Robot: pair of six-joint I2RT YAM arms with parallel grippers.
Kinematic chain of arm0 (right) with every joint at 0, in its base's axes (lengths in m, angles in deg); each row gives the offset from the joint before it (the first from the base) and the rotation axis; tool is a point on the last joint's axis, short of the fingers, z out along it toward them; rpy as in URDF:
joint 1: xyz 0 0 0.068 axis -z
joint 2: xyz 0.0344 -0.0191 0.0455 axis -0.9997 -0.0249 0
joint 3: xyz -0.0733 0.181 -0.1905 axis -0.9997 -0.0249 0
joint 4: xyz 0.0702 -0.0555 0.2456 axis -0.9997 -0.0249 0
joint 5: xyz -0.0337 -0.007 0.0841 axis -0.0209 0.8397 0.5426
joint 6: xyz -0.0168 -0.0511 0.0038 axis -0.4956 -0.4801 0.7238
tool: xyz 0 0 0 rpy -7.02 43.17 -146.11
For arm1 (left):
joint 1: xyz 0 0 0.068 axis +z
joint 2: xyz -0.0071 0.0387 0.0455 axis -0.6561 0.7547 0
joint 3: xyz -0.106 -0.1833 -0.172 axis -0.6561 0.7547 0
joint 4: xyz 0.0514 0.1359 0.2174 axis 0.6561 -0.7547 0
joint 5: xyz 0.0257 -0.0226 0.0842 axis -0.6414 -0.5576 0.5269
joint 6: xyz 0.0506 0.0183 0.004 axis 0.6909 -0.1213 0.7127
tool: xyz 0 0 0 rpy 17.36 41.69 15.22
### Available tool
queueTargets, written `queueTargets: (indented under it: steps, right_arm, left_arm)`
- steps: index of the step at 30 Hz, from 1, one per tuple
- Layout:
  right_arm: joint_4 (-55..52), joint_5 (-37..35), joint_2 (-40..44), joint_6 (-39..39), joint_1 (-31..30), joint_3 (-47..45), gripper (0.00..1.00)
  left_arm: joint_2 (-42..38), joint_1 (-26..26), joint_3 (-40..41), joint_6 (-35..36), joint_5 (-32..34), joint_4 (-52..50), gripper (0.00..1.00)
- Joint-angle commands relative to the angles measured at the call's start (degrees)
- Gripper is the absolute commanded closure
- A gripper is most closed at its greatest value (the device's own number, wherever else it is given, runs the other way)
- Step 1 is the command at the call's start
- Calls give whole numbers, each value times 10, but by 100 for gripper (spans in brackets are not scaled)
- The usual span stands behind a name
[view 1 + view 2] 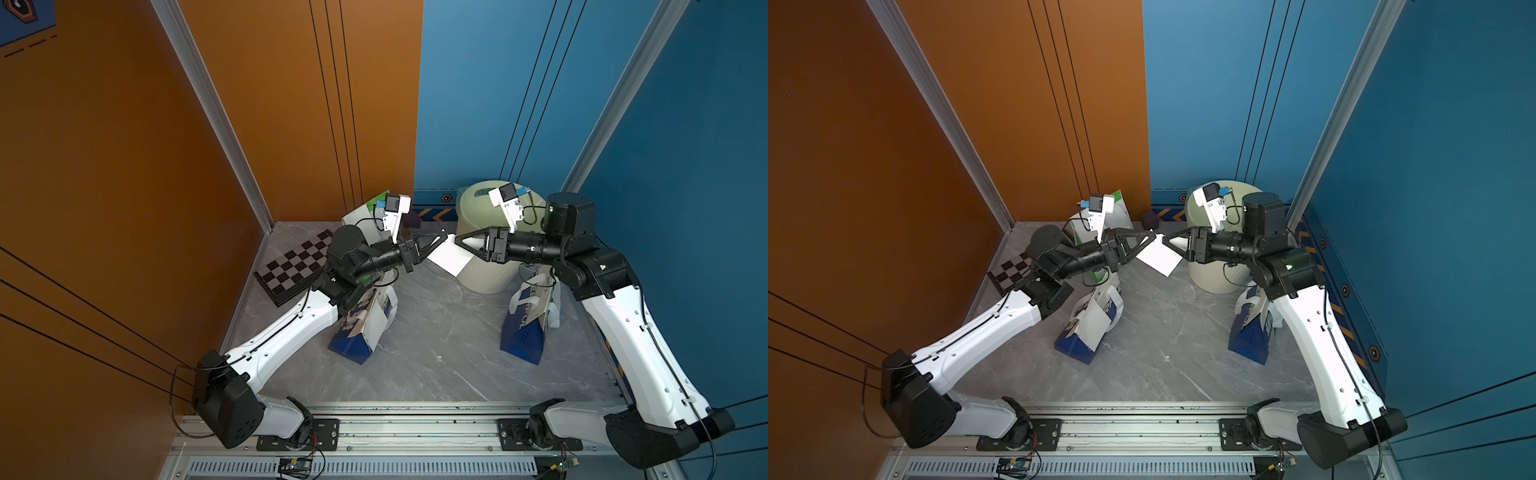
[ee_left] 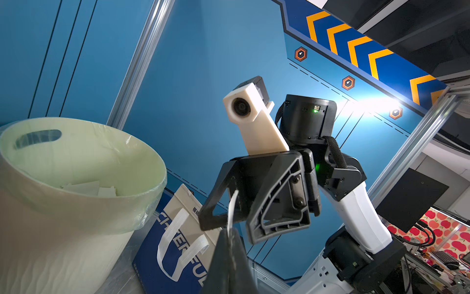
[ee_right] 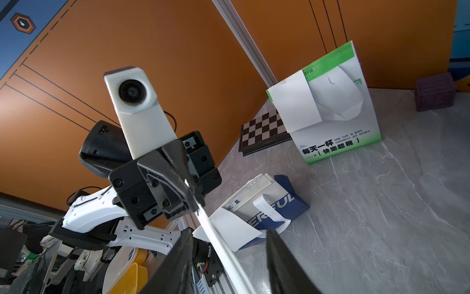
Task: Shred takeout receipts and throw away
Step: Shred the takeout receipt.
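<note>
Holding 1 receipt [image 1: 451, 257] in mid-air at the far centre, your left gripper [image 1: 444, 239] is clamped tight on its far corner, just left of the bin [image 1: 482, 280]. Your right gripper [image 1: 458, 240] meets it tip to tip. Its jaws stand parted with the slip's edge running between them in the right wrist view, and you cannot tell whether they touch it. A 2nd receipt [image 3: 296, 104] hangs on the green-and-white bag [image 3: 343, 142] at the far left. A 3rd receipt [image 3: 234, 230] lies against the blue-and-white bag [image 3: 279, 203] on the left. White scraps [image 2: 89, 188] lie inside the bin.
</note>
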State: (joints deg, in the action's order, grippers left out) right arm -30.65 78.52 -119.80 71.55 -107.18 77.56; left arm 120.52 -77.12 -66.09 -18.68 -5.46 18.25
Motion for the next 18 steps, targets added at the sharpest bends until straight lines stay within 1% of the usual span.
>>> queueTargets:
  steps: [1,3,4,18]
  right_arm:
    - [41,37,8,22,-1,-13,70]
    - [44,37,8,26,0,-17,76]
    - [46,39,9,27,0,-18,77]
    - [52,31,21,36,20,-34,78]
  left_arm:
    - [0,-3,-9,-4,-11,23,100]
    - [-2,-3,-7,-3,-8,23,100]
    - [-3,-2,-7,-2,-8,23,100]
    - [-13,1,9,-3,-6,23,100]
